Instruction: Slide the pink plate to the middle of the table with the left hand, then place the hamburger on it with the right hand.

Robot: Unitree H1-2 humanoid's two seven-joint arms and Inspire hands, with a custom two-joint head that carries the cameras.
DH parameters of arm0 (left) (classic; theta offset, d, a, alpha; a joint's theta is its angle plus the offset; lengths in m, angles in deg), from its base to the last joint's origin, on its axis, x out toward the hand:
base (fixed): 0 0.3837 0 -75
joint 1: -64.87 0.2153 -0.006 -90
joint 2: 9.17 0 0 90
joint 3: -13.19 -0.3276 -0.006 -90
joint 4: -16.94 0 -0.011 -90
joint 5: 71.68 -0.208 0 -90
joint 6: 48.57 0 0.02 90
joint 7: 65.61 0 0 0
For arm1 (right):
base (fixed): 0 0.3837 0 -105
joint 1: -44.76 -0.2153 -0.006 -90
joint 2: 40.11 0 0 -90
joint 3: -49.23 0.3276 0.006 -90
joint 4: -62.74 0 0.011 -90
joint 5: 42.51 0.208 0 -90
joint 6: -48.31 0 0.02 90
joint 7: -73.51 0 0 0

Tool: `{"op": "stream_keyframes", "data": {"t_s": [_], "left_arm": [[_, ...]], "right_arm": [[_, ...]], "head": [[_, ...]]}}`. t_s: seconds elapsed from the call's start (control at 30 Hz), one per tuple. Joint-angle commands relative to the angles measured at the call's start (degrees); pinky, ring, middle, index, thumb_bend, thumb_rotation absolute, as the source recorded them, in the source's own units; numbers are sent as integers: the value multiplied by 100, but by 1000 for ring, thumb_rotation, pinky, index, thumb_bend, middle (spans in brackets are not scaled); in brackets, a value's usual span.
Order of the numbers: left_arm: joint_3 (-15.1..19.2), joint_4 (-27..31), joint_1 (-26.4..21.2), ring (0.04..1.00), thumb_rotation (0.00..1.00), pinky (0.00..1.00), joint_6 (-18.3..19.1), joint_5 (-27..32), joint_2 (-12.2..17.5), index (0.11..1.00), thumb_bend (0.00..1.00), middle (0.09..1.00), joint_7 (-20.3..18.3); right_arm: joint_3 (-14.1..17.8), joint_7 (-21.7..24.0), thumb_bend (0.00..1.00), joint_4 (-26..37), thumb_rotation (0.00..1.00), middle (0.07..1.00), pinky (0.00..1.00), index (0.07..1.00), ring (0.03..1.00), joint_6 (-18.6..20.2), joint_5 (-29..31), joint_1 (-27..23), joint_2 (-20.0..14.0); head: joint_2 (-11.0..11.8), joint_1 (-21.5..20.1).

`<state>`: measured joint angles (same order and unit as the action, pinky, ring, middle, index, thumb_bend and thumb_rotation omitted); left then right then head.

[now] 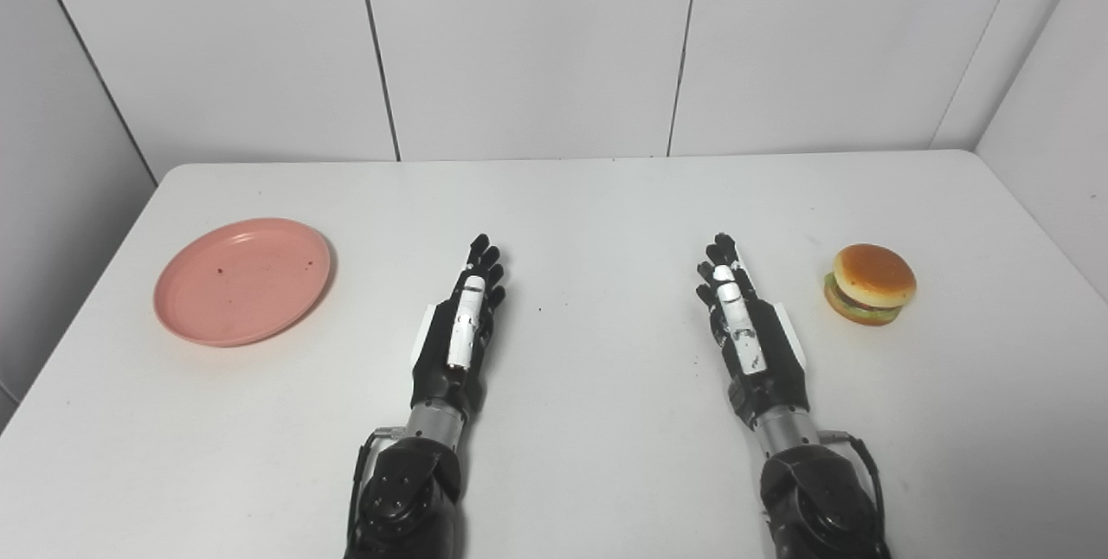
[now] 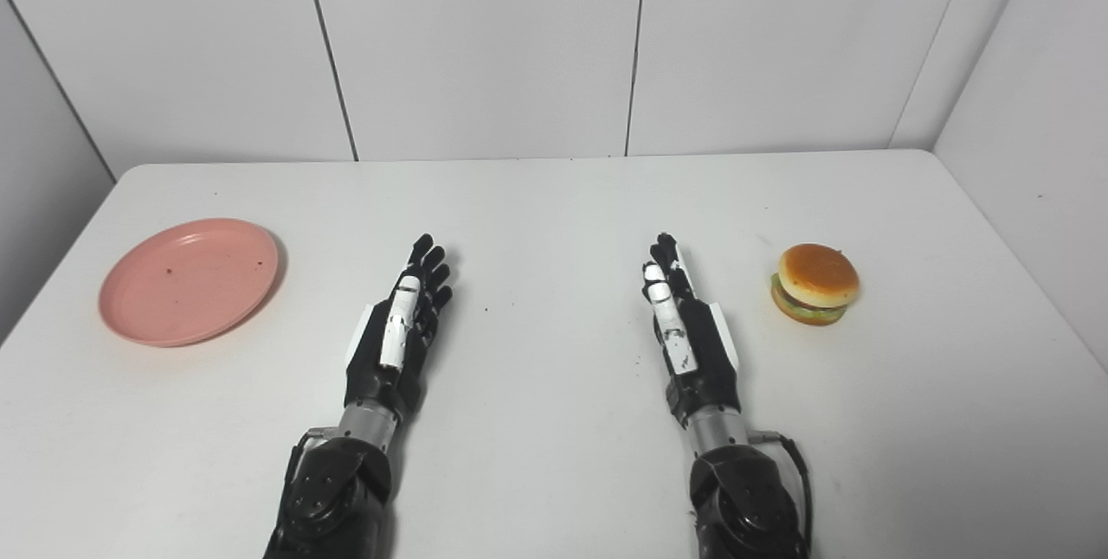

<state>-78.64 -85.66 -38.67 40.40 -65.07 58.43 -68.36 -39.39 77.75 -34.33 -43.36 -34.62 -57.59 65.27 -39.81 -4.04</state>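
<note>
Waiting with both hands flat, nothing yet touched.
The pink plate [image 1: 242, 280] lies at nine o'clock from the left hand [image 1: 459, 325], well apart; the hamburger [image 1: 870, 284] sits near the right hand [image 1: 744, 321] at three o'clock; both sets of fingers extended, empty, above the desk [image 1: 589, 213].

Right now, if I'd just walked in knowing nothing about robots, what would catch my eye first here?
Probably the two black robot hands, the left hand and the right hand, stretched out open side by side over the middle of the white table, holding nothing. Next come the only spots of colour: a pink plate lying empty at the far left, and a toy-like hamburger just right of the right hand.
</note>
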Motion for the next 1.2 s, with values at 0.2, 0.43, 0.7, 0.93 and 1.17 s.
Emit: {"op": "stream_keyframes", "data": {"t_s": [0.2,0.43,0.7,0.93,1.17], "left_arm": [[-5,32,13,1000,1000,1000,93,-19,-12,1000,378,1000,18],[20,-73,0,1000,1000,1000,-127,-12,-23,1000,372,1000,21],[20,25,-2,1000,1000,1000,67,-3,-8,1000,369,1000,25],[6,31,-30,1000,1000,1000,86,23,22,1000,374,1000,-30],[11,-16,-70,1000,1000,1000,73,6,30,1000,367,1000,-36]], "right_arm": [[8,4,473,102,843,1000,1000,1000,985,-87,19,-153,16],[2,-4,495,80,867,1000,1000,1000,986,-90,-22,-159,11],[-8,6,489,77,843,1000,1000,1000,991,-98,-30,-166,7],[4,2,479,108,850,1000,1000,1000,991,-66,1,-158,26],[6,4,464,71,840,1000,1000,1000,987,-119,12,-170,33]], "head": [[-13,11],[-14,5],[-11,4],[-9,9],[-9,9]]}}
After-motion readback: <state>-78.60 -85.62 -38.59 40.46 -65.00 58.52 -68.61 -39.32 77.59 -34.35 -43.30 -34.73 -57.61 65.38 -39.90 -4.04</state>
